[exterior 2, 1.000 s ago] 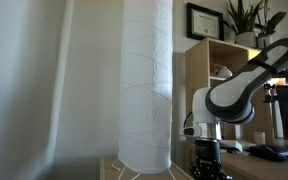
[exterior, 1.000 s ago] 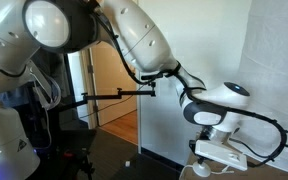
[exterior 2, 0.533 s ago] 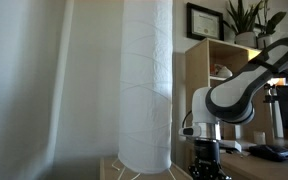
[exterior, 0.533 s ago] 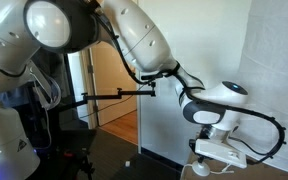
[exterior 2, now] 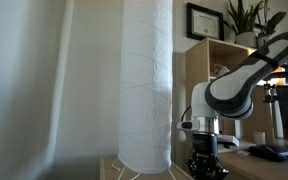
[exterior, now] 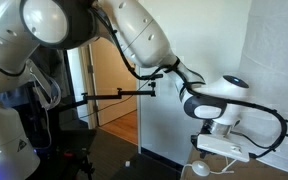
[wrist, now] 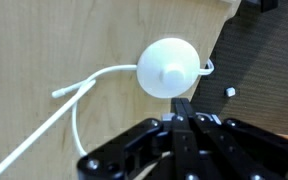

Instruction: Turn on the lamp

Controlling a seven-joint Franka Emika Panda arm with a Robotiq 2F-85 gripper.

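End effector [wrist: 182,112] is pinched closed, gripping nothing, tips just beside the smooth round white disc switch [wrist: 167,68] on the wood-grain table [wrist: 44,40]. The lamp [exterior 2: 146,80], with its tall textured fabric shade, stands near the switch.

The lamp [exterior 2: 146,80] is positioned upright at frame centre, with a tall off-white textured shade. In the wrist view, its round white disc switch [wrist: 168,68] is seen at upper centre on a wooden surface [wrist: 44,40], with the white cord [wrist: 44,130] trailing to the lower left.
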